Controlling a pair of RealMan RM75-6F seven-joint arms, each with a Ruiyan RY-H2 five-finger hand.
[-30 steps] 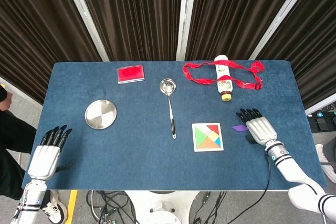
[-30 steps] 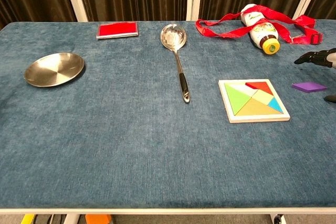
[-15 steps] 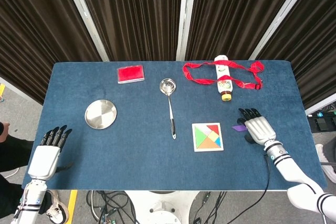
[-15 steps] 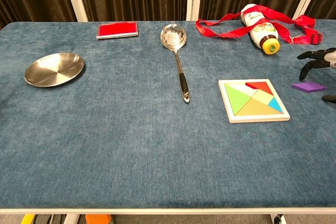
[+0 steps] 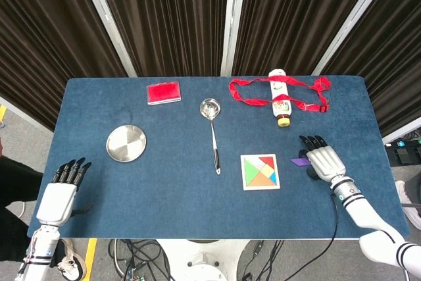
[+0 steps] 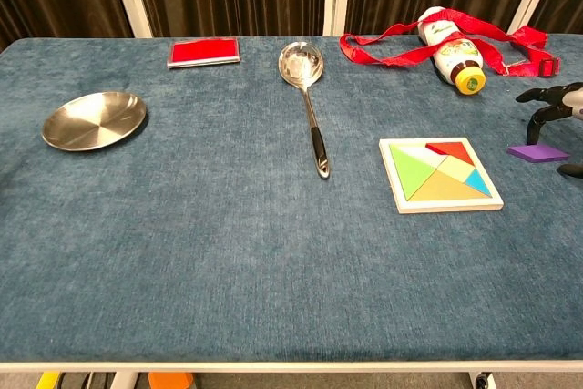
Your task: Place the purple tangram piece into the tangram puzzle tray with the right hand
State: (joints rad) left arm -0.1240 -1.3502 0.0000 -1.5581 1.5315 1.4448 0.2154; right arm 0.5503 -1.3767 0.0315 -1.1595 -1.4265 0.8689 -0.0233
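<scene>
The purple tangram piece [image 5: 300, 160] [image 6: 537, 153] lies flat on the blue cloth, just right of the wooden tangram tray [image 5: 242, 173] [image 6: 451, 207]. That tray holds several coloured pieces, with a gap near its upper left. My right hand [image 5: 322, 161] [image 6: 553, 107] hangs over the piece's right side. Its fingers [image 6: 536, 121] arch down towards the far edge and the thumb sits low beside the near corner. Whether the fingers touch the piece is unclear. My left hand [image 5: 59, 192] lies open at the table's front left corner, holding nothing.
A metal ladle [image 5: 212, 129] [image 6: 310, 107] lies left of the tray. A steel plate [image 5: 126, 143] [image 6: 94, 119] sits at the left and a red box [image 5: 164, 92] [image 6: 203, 52] at the back. A bottle [image 5: 279, 97] [image 6: 451, 50] with a red strap lies behind the tray.
My right hand's fingers have curled downward over the purple piece, and the hand has shifted slightly. The piece and my left hand have stayed put.
</scene>
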